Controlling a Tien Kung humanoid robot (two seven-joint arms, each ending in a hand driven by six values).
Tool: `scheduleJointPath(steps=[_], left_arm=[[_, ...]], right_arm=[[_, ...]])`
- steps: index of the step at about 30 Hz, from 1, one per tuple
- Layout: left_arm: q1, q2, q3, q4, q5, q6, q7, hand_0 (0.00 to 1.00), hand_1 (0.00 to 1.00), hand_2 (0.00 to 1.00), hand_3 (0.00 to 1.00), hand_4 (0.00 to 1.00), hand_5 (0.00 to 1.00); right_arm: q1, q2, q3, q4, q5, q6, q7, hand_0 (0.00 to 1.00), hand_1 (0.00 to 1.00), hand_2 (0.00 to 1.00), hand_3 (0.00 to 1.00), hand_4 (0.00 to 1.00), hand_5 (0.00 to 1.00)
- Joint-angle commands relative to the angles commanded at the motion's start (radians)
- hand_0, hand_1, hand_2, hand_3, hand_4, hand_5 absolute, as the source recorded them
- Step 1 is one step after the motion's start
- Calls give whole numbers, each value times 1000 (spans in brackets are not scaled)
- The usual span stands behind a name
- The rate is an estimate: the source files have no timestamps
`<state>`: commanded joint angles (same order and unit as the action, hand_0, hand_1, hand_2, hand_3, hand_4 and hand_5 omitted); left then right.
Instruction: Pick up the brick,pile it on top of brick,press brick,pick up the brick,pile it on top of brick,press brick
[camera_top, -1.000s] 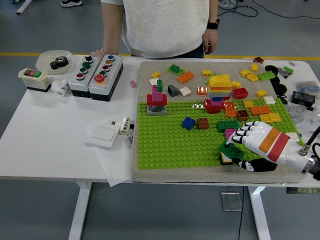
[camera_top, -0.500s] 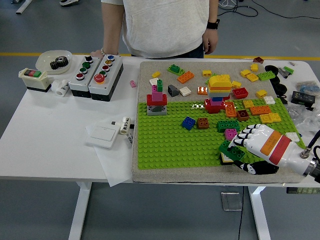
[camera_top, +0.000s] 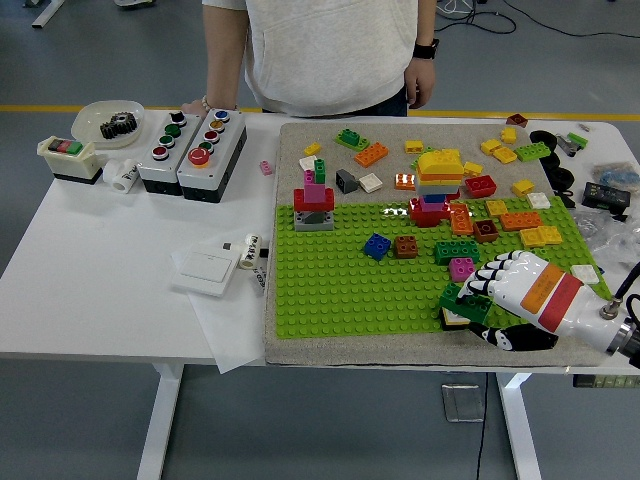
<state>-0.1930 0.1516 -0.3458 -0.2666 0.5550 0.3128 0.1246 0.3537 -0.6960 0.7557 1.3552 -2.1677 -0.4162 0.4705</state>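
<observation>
At far left of the white table (camera_top: 90, 290), a pale dish (camera_top: 95, 112) holds black gears (camera_top: 118, 124). Beside it: two grey button boxes (camera_top: 192, 148). Centre-right, a green baseplate (camera_top: 360, 285) carries a red-and-pink stack (camera_top: 314, 200) and a taller yellow-topped stack (camera_top: 437, 187); loose bricks lie beyond it. Near edge, right: the right hand (camera_top: 515, 300), fingers closed on a green brick (camera_top: 462, 301) set upon a white brick (camera_top: 455, 320), largely hidden. Wrist cut off by the frame. A person (camera_top: 320, 50) stands behind, cropped above the chest.

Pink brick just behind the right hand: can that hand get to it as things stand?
Probably not yet: the right hand is shut on the green brick. The pink brick sits close behind, nothing between them.
</observation>
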Motion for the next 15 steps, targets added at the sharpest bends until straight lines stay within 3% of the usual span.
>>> scheduleJointPath(steps=[2, 3, 15], left_arm=[[1, 0, -1, 0, 2, 0, 0, 779, 788, 776, 626, 682, 639], [1, 0, -1, 0, 2, 0, 0, 782, 788, 776, 625, 682, 638], [4, -1, -3, 0, 7, -1, 1, 783, 789, 776, 625, 681, 638]], right_arm=[[0, 0, -1, 1, 1, -1, 0, 400, 491, 576, 601, 656, 303], [0, 0, -2, 1, 1, -1, 0, 346, 475, 567, 600, 639, 302], [0, 1, -5, 5, 2, -4, 2, 291, 441, 545, 602, 610, 298]])
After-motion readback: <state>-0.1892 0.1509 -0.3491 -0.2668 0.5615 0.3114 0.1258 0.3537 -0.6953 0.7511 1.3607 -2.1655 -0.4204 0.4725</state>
